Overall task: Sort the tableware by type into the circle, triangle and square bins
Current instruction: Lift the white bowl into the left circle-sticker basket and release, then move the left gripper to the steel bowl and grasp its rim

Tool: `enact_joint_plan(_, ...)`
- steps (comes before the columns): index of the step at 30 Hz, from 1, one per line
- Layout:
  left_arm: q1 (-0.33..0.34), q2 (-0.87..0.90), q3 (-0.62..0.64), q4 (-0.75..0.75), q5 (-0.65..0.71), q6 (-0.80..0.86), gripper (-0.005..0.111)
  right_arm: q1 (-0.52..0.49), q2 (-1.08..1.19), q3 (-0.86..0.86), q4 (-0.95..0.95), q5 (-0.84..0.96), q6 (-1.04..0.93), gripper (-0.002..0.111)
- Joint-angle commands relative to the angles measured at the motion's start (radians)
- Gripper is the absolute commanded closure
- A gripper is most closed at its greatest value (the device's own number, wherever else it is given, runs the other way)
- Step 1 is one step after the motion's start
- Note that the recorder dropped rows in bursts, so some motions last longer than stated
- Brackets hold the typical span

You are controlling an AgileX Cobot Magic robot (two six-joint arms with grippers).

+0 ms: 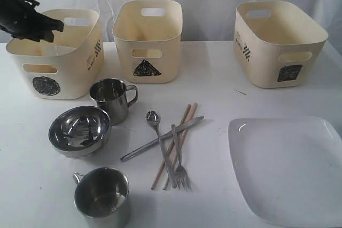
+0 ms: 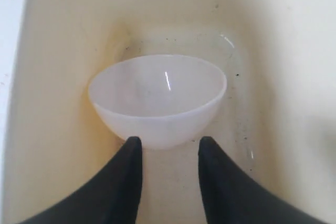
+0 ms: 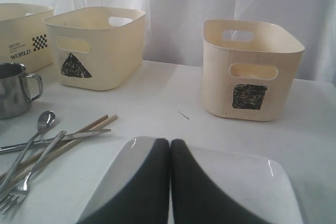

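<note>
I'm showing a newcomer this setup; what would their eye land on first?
Along the back stand the circle bin, triangle bin and square bin, all cream. The left gripper hangs open over the circle bin, a small white bowl lying inside. A large white plate fills the front right.

- Far mug [image 1: 113,99], near mug [image 1: 102,198], steel bowl [image 1: 79,130], spoon [image 1: 153,118], fork [image 1: 180,169], knife [image 1: 189,124]: polished metal, mirror-glossy.
- Chopsticks [image 1: 188,111]: matt pale wood.
- Plate [image 1: 288,169]: smooth, glossy white, ceramic-looking.
- Small bowl [image 2: 157,98]: smooth, milky white, faint sheen.
- Circle bin [image 1: 69,73], triangle bin [image 1: 160,52], square bin [image 1: 267,57]: matt cream plastic.
- Desk [image 1: 214,94]: matt white.
</note>
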Motion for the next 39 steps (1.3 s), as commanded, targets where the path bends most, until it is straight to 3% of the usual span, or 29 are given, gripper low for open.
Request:
enact_joint_plan(1, -0.002, -0.092, -0.005, -0.025, 0.048, 0.024, 0.065, 0.003, -0.006, 0.005, 0.002, -0.006, 0.006, 0.108)
enact_joint_plan(5, -0.002, -0.161, -0.003, -0.041, 0.115, 0.041, 0.065, 0.003, -0.006, 0.005, 0.002, -0.006, 0.006, 0.108)
enact_joint_plan(9, -0.002, -0.252, 0.080, -0.166, 0.140, 0.158, 0.066, 0.003, -0.006, 0.005, 0.002, -0.006, 0.006, 0.108)
enact_joint_plan(13, -0.002, -0.372, 0.258, -0.246, 0.137, 0.232, 0.069, 0.003, -0.006, 0.005, 0.002, -0.006, 0.006, 0.108)
enact_joint_plan(24, -0.002, -0.751, 0.824, -0.373, -0.031, 0.338, 0.067, 0.003, -0.006, 0.005, 0.002, -0.006, 0.008, 0.108)
enact_joint_plan(31, -0.024, -0.758, 0.993, -0.443, -0.057, 0.336, 0.040, 0.003, -0.006, 0.005, 0.000, -0.006, 0.008, 0.108)
enact_joint_plan(39, -0.124, -0.667, 1.043, -0.453, -0.175, 0.333, 0.040, 0.003, -0.006, 0.005, 0.002, -0.006, 0.008, 0.108)
